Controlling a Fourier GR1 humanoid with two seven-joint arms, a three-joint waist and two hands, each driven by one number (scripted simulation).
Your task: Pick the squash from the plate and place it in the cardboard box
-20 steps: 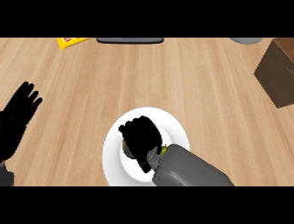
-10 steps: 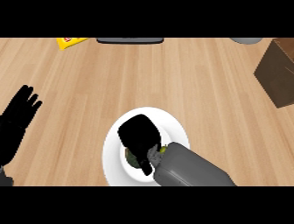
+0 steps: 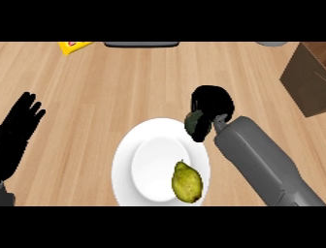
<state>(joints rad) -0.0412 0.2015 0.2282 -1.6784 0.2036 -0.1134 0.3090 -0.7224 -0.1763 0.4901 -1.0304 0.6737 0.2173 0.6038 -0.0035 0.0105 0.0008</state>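
Observation:
My right hand [image 3: 212, 102] hangs over the white plate's [image 3: 126, 162] upper right rim. Its fingers are curled round a dark olive-green oval thing [image 3: 196, 126], which looks like the squash; I can see only its lower part. A yellow-green pear-shaped fruit [image 3: 187, 181] lies on the plate's lower right part, apart from the hand. The brown cardboard box [image 3: 316, 77] stands at the right edge, well right of and above the hand. At the left edge my left hand [image 3: 12, 135] rests open, fingers up.
A yellow packet [image 3: 73, 46] and a dark flat object [image 3: 140, 44] lie along the counter's far edge, with a grey object [image 3: 272, 43] at the far right. Bare wooden counter lies between the plate and the box.
My right hand has risen off the plate's middle and moved up and right with the dark green thing. The yellow-green fruit, hidden before by the forearm, now shows. The left hand stayed put.

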